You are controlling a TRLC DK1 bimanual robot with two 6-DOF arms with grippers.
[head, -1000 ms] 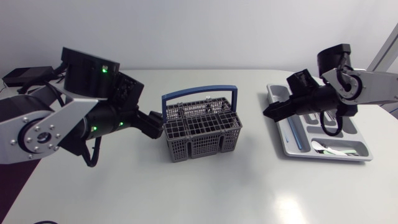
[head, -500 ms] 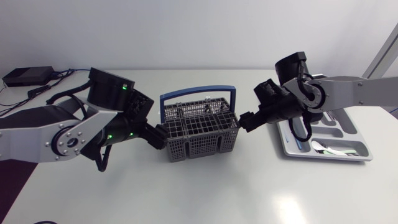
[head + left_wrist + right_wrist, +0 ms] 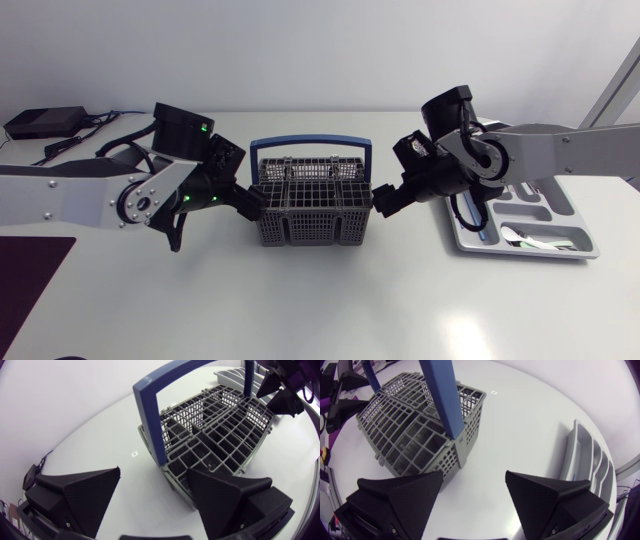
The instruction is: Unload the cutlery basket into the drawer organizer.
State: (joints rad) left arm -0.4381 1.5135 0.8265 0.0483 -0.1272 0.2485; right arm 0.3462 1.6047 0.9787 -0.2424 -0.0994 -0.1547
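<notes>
Since 1.0 s ago: right arm has swung off the drawer organizer (image 3: 530, 252) and come across to the right end of the cutlery basket (image 3: 312, 205). Left arm has stretched out further to the basket's left end. Basket sat skewed before; it now sits square on the surface (image 3: 330, 300), shifted slightly left.

Head view: left hand (image 3: 256, 204) is at the basket's left end wall, right hand (image 3: 383, 203) at its right end wall. Contact cannot be judged from above. Blue handle (image 3: 310, 145) stands upright across the basket. Organizer lies well right of the basket, partly under the right arm, with a shiny piece of cutlery (image 3: 520, 236) in its front compartment.

Left wrist view adds what the head view lacks: both fingers (image 3: 82, 492) are spread wide, holding nothing. One basket corner sits just ahead, in the gap between them. The right hand's tips show beyond the basket's far end.

Right wrist view: fingers (image 3: 550, 495) are likewise wide apart and hold nothing. Basket lies ahead, toward one finger, with its corner short of the tips. Organizer's edge is out past the other finger, away from the basket.
</notes>
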